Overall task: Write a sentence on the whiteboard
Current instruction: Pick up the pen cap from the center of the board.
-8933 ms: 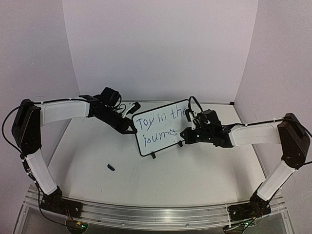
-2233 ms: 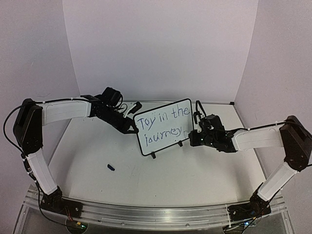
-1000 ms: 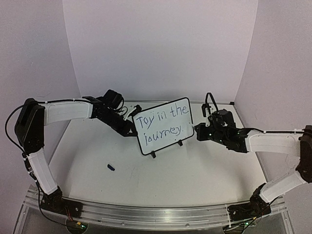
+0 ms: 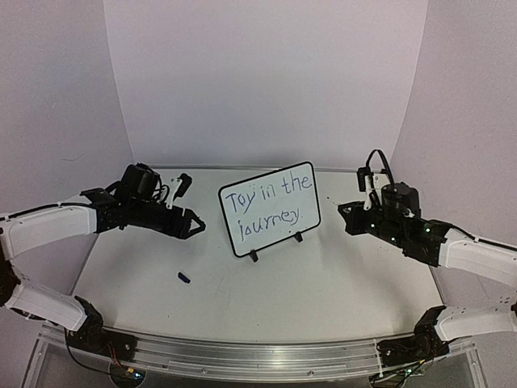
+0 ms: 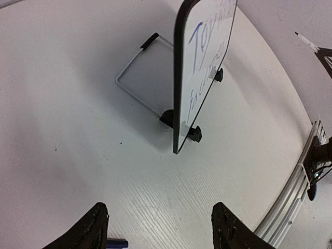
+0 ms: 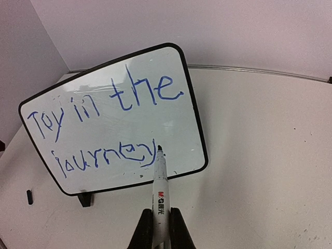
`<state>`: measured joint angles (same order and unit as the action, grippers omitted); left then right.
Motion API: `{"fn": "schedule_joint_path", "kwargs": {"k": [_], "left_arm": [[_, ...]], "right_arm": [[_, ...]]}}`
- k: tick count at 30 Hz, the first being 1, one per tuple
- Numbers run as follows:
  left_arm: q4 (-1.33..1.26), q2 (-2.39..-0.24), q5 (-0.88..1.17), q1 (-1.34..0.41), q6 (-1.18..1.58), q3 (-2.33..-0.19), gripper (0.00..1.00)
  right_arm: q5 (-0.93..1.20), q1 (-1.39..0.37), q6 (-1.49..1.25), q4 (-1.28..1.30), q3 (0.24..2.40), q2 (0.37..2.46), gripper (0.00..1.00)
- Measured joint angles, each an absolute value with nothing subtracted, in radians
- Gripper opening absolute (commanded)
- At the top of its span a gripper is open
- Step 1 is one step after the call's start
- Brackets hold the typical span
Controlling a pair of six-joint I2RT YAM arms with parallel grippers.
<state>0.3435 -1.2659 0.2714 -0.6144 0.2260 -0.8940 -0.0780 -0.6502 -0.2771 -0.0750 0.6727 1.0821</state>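
Note:
The whiteboard (image 4: 269,212) stands on its own at the table's middle, on two black feet and a wire prop (image 5: 136,85). Its blue sentence (image 6: 104,124) reads "Toy in the journey" over two lines. My left gripper (image 4: 194,225) hangs open and empty to the board's left, apart from it; in the left wrist view the left gripper (image 5: 161,224) faces the board's edge (image 5: 179,104). My right gripper (image 6: 160,231) is shut on a white marker (image 6: 160,181), whose dark tip points at the board's lower right without touching. From above, the right gripper (image 4: 346,215) sits right of the board.
A small dark marker cap (image 4: 184,277) lies on the table in front of the left gripper, also seen as the cap (image 6: 29,196) left of the board. White walls close in the back and sides. A metal rail (image 4: 258,356) runs along the near edge.
My left gripper has let go of the board's left edge, opened and drawn back left. My right gripper has pulled the marker away to the right; the sentence now ends with a full stop.

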Motion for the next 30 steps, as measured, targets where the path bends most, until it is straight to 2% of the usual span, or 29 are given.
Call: {"fn": "schedule_joint_path", "kwargs": {"k": [7, 30], "left_arm": [[0.231, -1.285, 0.268, -0.614, 0.384, -0.725, 0.7], [0.152, -1.528, 0.329, -0.592, 0.455, -0.709, 0.71]], "right_arm": [[0.041, -0.65, -0.338, -0.054, 0.668, 1.072, 0.0], [0.095, -0.65, -0.44, 0.001, 0.626, 1.01, 0.0]]}}
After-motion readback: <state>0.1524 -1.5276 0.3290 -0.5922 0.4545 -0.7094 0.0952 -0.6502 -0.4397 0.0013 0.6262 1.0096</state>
